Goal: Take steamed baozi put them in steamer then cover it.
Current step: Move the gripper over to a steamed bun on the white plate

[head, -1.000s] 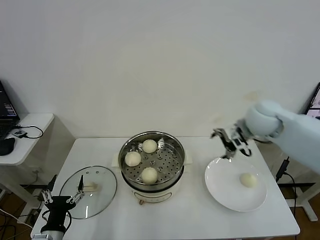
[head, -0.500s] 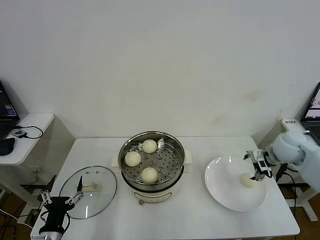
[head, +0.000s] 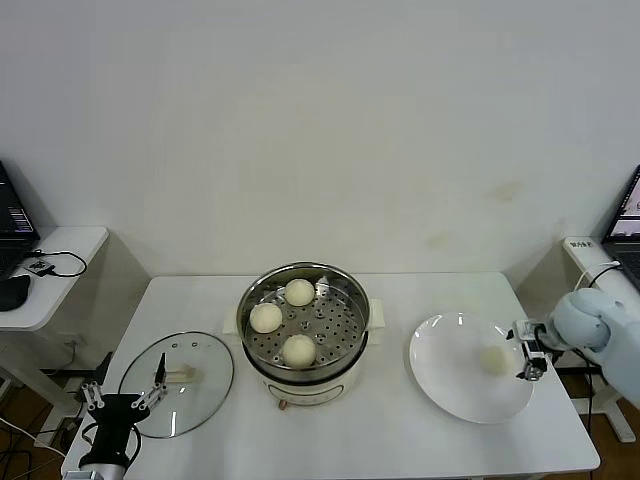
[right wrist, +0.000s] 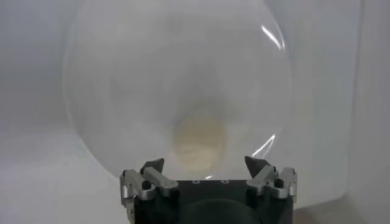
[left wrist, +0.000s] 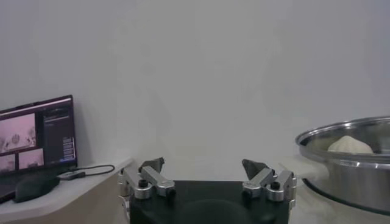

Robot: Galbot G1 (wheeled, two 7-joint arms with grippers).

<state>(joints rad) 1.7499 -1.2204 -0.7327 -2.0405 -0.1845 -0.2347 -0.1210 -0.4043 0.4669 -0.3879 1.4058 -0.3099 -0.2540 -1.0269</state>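
Head view: no readable writing; right tool point(head: 527, 352) spread, empty, beside plate's baozi point(head: 492, 359).

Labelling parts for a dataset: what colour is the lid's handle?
Cream, a short bar at the centre of the round clear glass lid, clearest in the head view.

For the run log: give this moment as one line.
steamer: three buns inside | plate: last bun | right gripper: open, beside bun | left gripper: open, idle near lid

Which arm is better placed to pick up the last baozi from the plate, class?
The right. Its open right gripper sits beside the baozi on the white plate; the left gripper waits near the cover, across the steamer.
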